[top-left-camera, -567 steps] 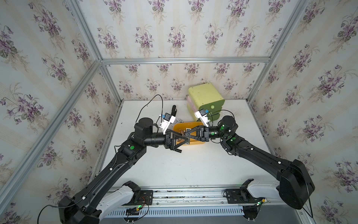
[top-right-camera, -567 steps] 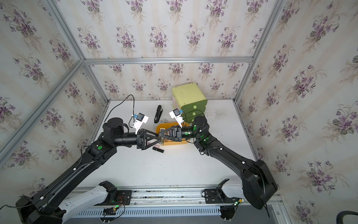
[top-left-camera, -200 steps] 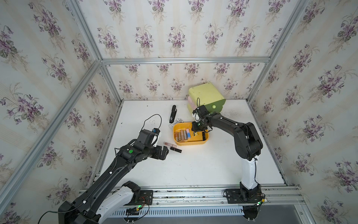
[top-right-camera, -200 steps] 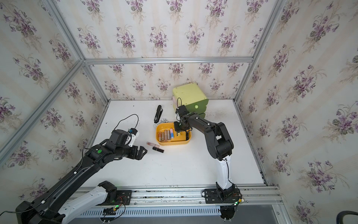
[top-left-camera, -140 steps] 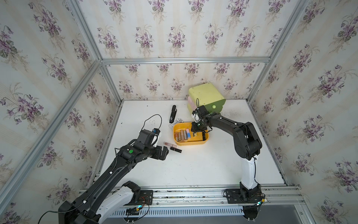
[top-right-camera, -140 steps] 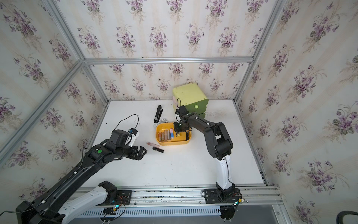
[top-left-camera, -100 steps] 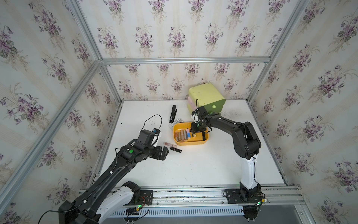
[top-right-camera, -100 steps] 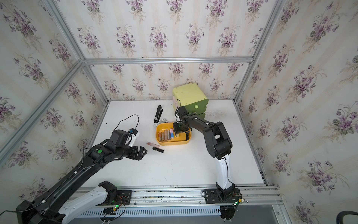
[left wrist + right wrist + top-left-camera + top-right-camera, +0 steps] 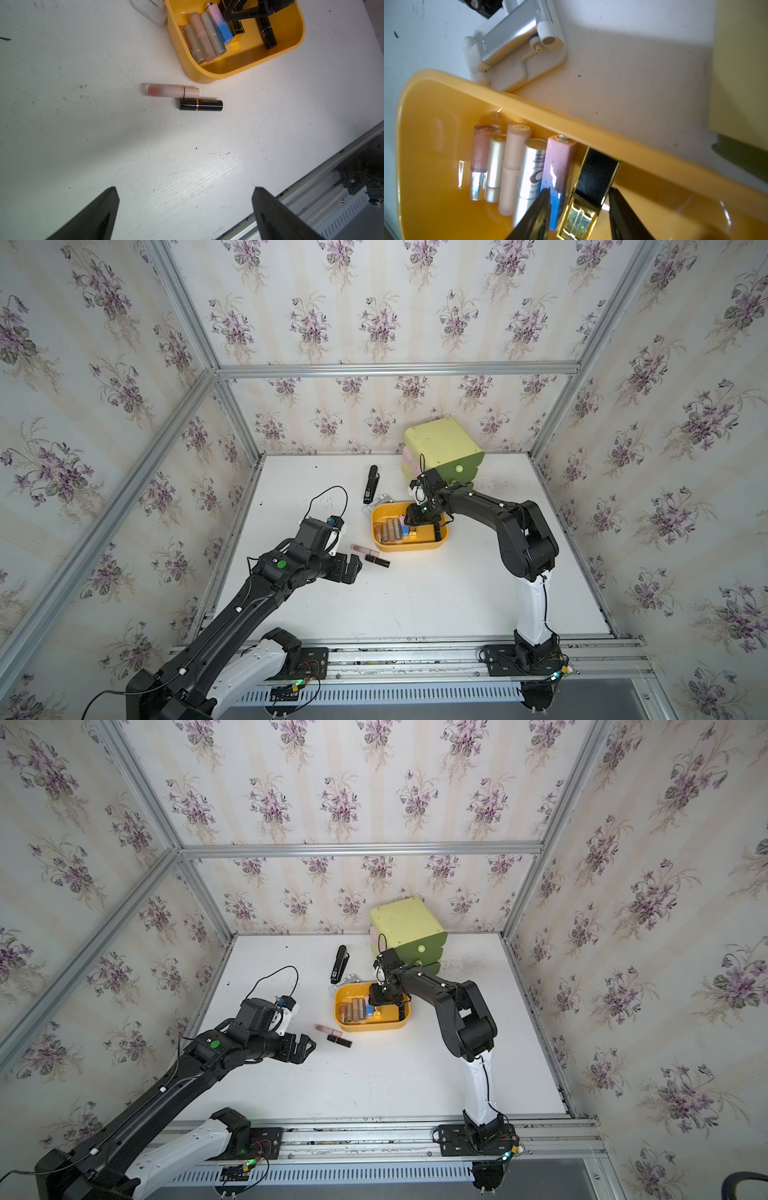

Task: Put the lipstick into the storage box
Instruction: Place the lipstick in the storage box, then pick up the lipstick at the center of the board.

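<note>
The black-and-gold lipstick (image 9: 593, 182) lies inside the storage box (image 9: 512, 99), straight between the jaws of our right gripper (image 9: 579, 190). Those jaws stand narrowly parted with a sliver of gap on each side, so we judge it released rather than gripped, laid beside the pink-and-blue tube (image 9: 560, 164) to extend the row. Well ahead of our left gripper (image 9: 185, 189), whose jaws gape wide and empty, a pink tube (image 9: 171, 91) and a black tube (image 9: 200, 105) lie side by side on the table (image 9: 83, 135) just outside the box, probably our next picks.

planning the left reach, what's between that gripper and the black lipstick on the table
Only bare table from left gripper to lipstick: left wrist view.
</note>
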{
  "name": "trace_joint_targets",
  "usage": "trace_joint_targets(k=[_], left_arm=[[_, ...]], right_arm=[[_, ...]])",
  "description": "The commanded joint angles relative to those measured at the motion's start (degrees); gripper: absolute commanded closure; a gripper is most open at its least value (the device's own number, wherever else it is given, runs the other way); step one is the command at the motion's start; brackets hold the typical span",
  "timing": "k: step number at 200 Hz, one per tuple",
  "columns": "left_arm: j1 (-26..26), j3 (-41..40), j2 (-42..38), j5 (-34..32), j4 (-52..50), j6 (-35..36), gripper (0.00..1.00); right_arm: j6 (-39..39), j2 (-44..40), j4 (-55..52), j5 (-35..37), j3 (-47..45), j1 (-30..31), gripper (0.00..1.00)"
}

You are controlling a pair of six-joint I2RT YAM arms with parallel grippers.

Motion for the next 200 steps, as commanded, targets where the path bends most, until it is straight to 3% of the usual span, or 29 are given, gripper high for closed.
trace_joint_targets(k=[1,48,117,175,200], left_arm=[[0.03,0.06,0.22,0.78,1.11,0.37,0.00],[0.02,0.18,0.25,1.98,1.12,-0.56,0.00],[1.06,-3.16,-1.43,7.19,5.79,-7.12,0.00],[11.18,-8.91,-7.60,19.42,11.00,-14.72,0.00],[14.52,-10.78,-8.59,21.26,10.60,-15.83,0.00]], right_arm=[[0.56,-2.04,1.62,-1.38,-0.58,0.08,0.50],[0.26,-7.38,2.06,-1.73,-1.99,0.80,0.49],[-2.12,-15.77,-0.64,2.92,-5.17,14.81,0.48],[0.25,-19.45,-1.30,4.40,-10.48,21.99,0.47],[0.93,-19.30,-0.51,4.67,-12.78,23.27,0.47]])
